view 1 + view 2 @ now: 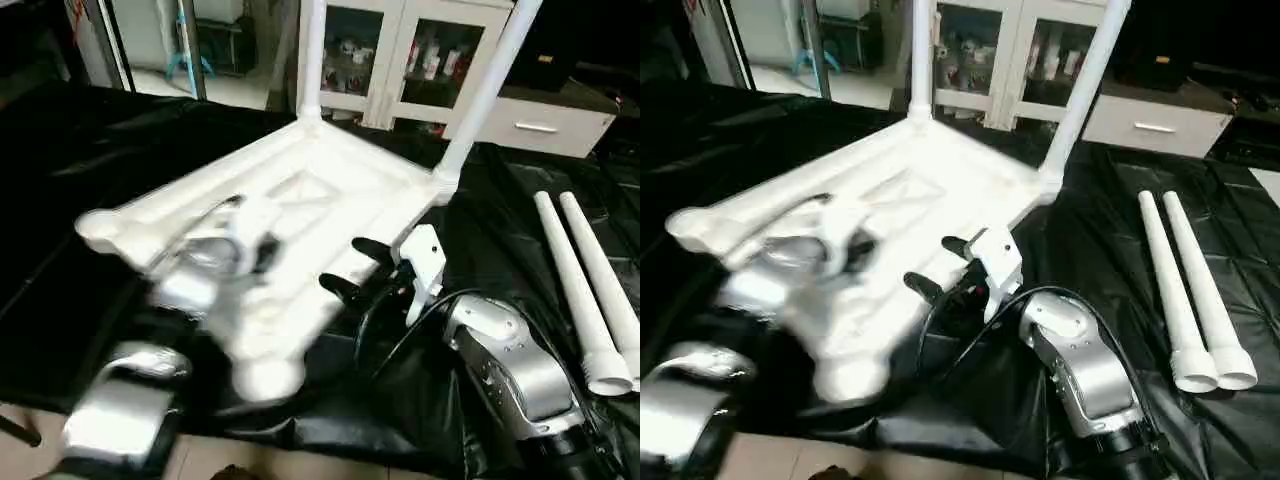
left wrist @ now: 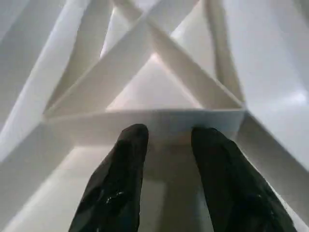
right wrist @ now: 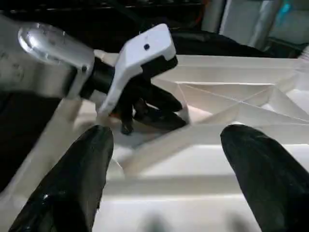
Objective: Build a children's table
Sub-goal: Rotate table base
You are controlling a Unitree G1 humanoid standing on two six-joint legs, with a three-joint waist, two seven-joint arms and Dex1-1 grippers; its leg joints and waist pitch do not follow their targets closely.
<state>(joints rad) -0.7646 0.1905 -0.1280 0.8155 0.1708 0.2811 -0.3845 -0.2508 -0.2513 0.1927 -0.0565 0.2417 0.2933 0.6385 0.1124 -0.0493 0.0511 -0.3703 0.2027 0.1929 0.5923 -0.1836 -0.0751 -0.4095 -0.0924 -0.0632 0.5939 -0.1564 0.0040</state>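
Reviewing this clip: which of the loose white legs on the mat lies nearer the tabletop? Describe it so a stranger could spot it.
Start at the large white ribbed plastic tabletop lying underside up on the black mat. To its right, two long tapered white tube legs lie side by side. The one you want is the left of the pair, closer to the tabletop than its twin.

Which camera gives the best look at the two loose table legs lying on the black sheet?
The right eye view: both loose legs lie side by side, whole from tip to flared end, apart from the tabletop. The left eye view shows them too, closer to its edge. The wrist views show the tabletop's ribbed underside instead.
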